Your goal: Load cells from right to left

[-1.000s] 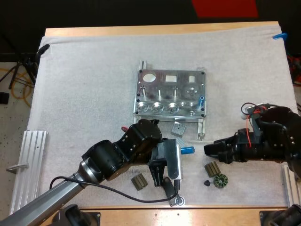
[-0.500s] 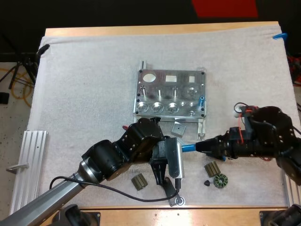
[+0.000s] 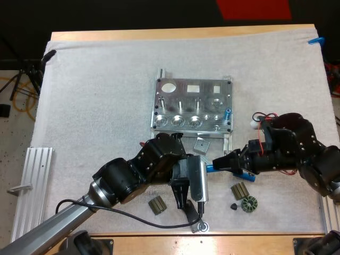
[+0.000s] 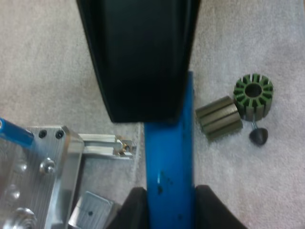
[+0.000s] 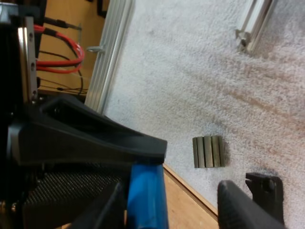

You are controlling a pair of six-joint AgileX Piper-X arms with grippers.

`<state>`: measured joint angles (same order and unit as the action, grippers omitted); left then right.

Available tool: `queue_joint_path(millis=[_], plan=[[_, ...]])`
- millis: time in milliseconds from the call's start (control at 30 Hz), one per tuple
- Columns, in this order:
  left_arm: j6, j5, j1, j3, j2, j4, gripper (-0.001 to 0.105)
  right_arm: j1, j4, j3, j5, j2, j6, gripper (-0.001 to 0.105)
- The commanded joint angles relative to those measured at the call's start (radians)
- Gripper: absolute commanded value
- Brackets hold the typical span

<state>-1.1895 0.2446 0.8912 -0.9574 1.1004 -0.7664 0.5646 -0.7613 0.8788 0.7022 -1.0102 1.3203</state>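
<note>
The metal fixture (image 3: 192, 106) lies mid-mat, with one blue cylinder (image 3: 227, 113) standing in its right end. My left gripper (image 3: 197, 170) is in front of the fixture, shut on another blue cylinder (image 3: 209, 168) that points right. In the left wrist view my fingers (image 4: 136, 210) press this cylinder (image 4: 169, 157) from both sides. My right gripper (image 3: 219, 163) has come in from the right and is open. One of its fingers (image 5: 95, 133) lies against the cylinder's (image 5: 145, 195) free end, and the other finger (image 5: 243, 205) stands well apart.
A ridged dark part (image 3: 241, 190), a green slotted ring (image 3: 248, 203) and a small black cone (image 3: 234, 206) lie under my right arm. Another ridged part (image 3: 157, 204) sits below my left wrist. A small metal block (image 3: 201, 144) lies by the fixture, and an aluminium rail (image 3: 32, 180) at the mat's left.
My right gripper has moved left across the mat until one finger reached the blue cylinder's free end. My left arm has stayed put, still holding the cylinder.
</note>
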Motion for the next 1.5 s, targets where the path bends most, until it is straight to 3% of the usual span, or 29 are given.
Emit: queue_joint_path(millis=[0, 433, 500, 667, 1067, 1200, 1367, 1467], plan=[[0.002, 0.007, 0.002, -0.006, -0.006, 0.025, 0.000, -0.001, 0.009, 0.002, 0.020, 0.001, 0.000, 0.045], [0.002, 0.007, 0.002, -0.006, -0.006, 0.038, 0.000, -0.001, 0.011, 0.002, 0.020, 0.001, -0.033, 0.044], [0.002, 0.007, 0.002, -0.006, -0.006, 0.038, 0.000, -0.001, 0.016, 0.002, 0.022, 0.001, -0.039, 0.041], [0.002, 0.007, 0.002, -0.006, -0.006, 0.038, 0.000, -0.001, 0.024, 0.002, 0.022, 0.001, -0.039, 0.014], [0.002, 0.007, 0.002, -0.006, -0.006, 0.038, 0.001, -0.001, 0.024, 0.002, 0.044, 0.001, -0.036, 0.011], [0.002, 0.007, 0.002, -0.006, -0.006, 0.038, 0.015, -0.001, 0.024, 0.002, 0.044, 0.001, -0.015, 0.011], [-0.007, 0.007, 0.002, -0.006, -0.006, 0.024, 0.058, -0.001, 0.024, 0.002, 0.044, 0.001, 0.002, 0.011], [-0.041, 0.007, 0.002, -0.006, -0.012, 0.025, 0.065, -0.001, 0.024, 0.002, 0.044, 0.001, 0.031, 0.011]])
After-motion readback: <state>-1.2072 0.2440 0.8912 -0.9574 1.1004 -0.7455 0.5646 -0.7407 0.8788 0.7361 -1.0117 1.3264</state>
